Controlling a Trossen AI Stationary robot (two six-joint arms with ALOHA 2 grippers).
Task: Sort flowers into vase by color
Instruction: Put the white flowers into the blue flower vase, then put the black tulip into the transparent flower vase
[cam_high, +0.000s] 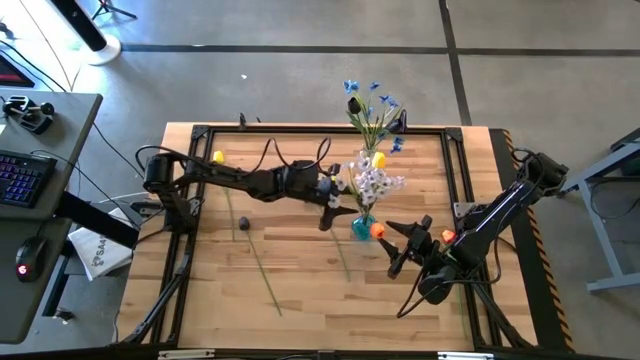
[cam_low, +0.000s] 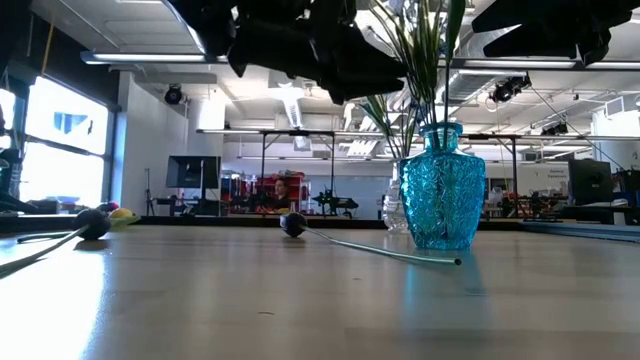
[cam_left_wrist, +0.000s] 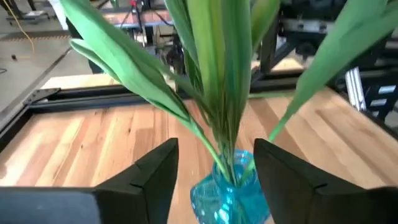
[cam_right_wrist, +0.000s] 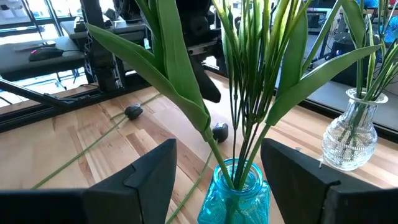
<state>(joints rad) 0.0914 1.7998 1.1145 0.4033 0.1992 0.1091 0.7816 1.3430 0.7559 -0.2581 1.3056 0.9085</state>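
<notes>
Right now I am holding my left gripper (cam_high: 335, 203) over the middle of the table (cam_high: 300, 270), just beside the blue vase (cam_high: 362, 228). Its fingers (cam_left_wrist: 152, 177) are standing spread apart on either side of the stems rising from that vase, and nothing is sitting between them that I am squeezing.

My right gripper (cam_high: 400, 240) is waiting on the other side of the same vase, also spread wide and carrying nothing, with its fingers (cam_right_wrist: 149, 174) framing the vase mouth in my right wrist view.

Several flowers are already standing in the blue vase, a thick bunch of green stems and long leaves with pale lilac-white heads (cam_high: 375, 182) and a yellow head (cam_high: 378, 160) showing from above; an orange-red head (cam_high: 377, 230) is sitting right at the vase. Behind it, the clear glass vase (cam_right_wrist: 350, 138) is holding the blue flowers (cam_high: 372, 100), near the far edge of the table.

Two dark-headed flowers are lying flat on the wood: one (cam_high: 244, 224) toward my left arm, its long stem running to the near edge, and another (cam_right_wrist: 220, 131) close by the blue vase. A further yellow flower (cam_high: 218, 157) is lying near the far left corner.
</notes>
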